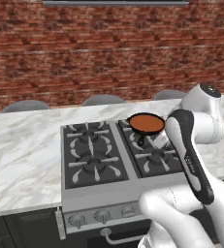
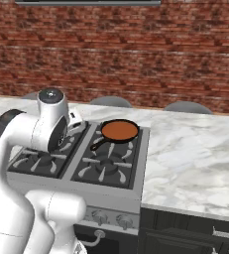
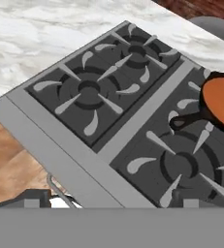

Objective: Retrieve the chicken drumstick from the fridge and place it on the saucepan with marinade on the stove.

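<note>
Arm (image 1: 193,160): white with dark joints, nearest the viewer, bent over the front right of the stove (image 1: 91,157).

Claw (image 3: 111,201): two dark tips low in the hand view, set wide apart, nothing between them, poised above the stove's front edge.

Stove: grey steel, four black-grated burners, knobs (image 1: 102,215) along its front, set into the marble bench (image 1: 24,155).

Pan (image 1: 146,124): small, round, black, sitting on the stove's rear right burner, orange-brown sauce inside, short handle pointing toward the stove's front. No meat on the sauce.

Drumstick: cannot place it from here.

Brick wall (image 1: 84,53): behind the stove, beyond the bench.

Chair backs (image 1: 103,100): grey, rounded, lined up past the bench's far edge behind the stove.
</note>
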